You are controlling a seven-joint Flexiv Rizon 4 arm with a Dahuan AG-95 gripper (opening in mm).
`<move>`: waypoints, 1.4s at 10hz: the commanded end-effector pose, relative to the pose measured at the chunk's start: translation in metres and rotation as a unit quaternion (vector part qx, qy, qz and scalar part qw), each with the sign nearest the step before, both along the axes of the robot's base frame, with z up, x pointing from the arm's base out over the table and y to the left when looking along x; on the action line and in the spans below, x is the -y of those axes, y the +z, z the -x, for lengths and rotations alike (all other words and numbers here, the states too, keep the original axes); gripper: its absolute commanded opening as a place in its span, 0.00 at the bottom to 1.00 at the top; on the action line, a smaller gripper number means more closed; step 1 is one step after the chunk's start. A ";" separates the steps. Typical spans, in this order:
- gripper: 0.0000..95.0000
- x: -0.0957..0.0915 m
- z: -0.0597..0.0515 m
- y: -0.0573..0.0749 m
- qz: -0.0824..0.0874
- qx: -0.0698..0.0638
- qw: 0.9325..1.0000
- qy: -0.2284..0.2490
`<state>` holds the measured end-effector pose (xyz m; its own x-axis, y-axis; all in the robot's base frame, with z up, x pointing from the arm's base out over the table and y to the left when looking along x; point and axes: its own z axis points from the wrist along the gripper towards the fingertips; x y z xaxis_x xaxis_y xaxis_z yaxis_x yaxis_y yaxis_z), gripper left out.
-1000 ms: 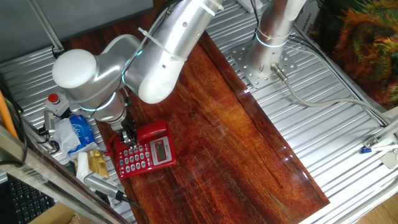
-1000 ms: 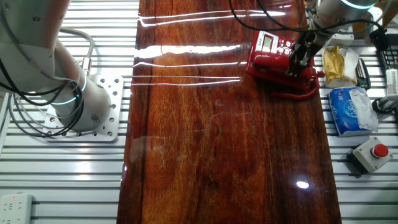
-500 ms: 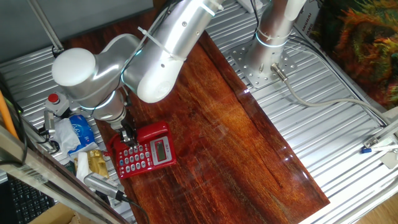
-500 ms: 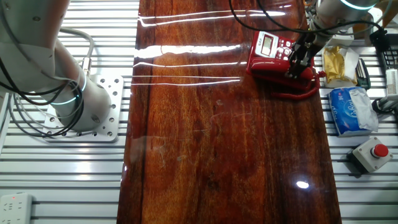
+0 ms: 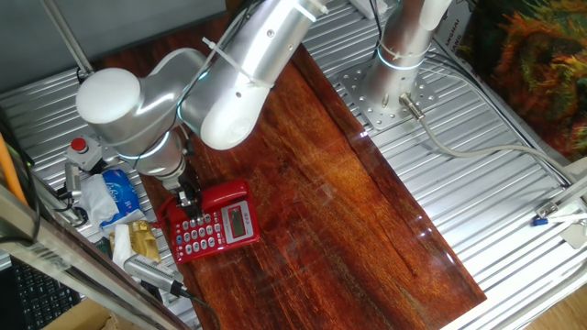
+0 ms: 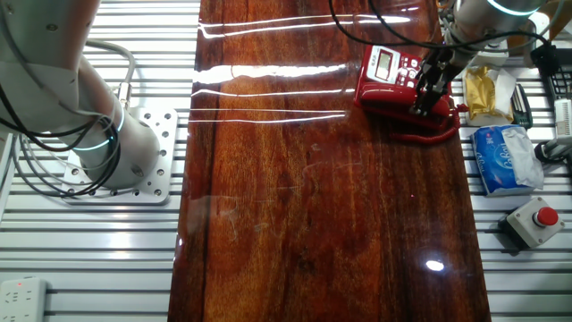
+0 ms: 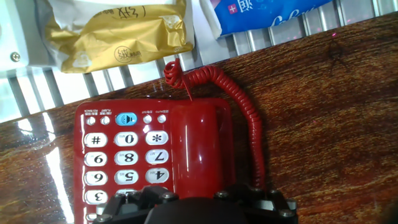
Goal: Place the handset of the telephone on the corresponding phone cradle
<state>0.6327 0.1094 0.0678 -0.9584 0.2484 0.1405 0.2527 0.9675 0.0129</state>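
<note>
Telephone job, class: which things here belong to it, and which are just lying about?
Belong:
telephone
handset
curly cord
hand

Lying about:
gold packet
blue tissue pack
red-button box

glossy silver-white arm (image 5: 240,78) (black cables), dark end effector (image 5: 189,199).

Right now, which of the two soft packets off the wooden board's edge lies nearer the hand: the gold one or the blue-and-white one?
The gold packet. It lies on the slats just beside the telephone where the hand works; the blue-and-white packet sits further along.
</note>
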 end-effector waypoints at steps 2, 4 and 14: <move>0.80 0.000 0.000 -0.001 -0.003 -0.001 1.000 0.000; 0.80 0.004 -0.002 -0.004 0.003 -0.001 1.000 0.000; 0.80 0.017 0.004 -0.007 0.009 0.001 1.000 0.000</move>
